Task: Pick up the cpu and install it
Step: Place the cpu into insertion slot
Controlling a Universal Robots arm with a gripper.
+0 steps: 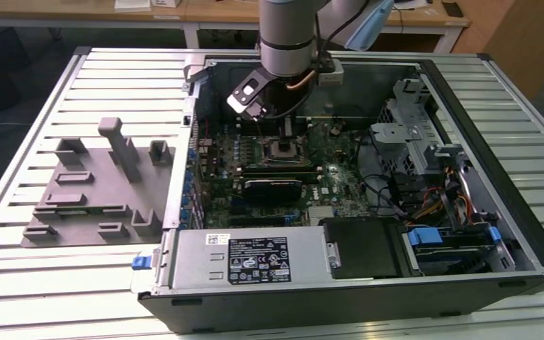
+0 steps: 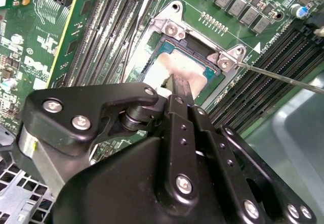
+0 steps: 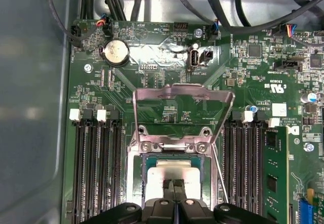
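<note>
The cpu lies flat inside the open socket on the motherboard, its silver top showing in both wrist views. The socket's metal load plate is swung up and open, and a thin lever sticks out beside it. My gripper is directly over the cpu with its two narrow fingers pressed together, their tips at or just above the chip's top. In the exterior view the gripper reaches down into the computer case above the socket.
Memory slots flank the socket on both sides. Case walls, a drive cage, cables and a power supply surround the board. Grey fixture blocks stand on the slatted table at the exterior view's left.
</note>
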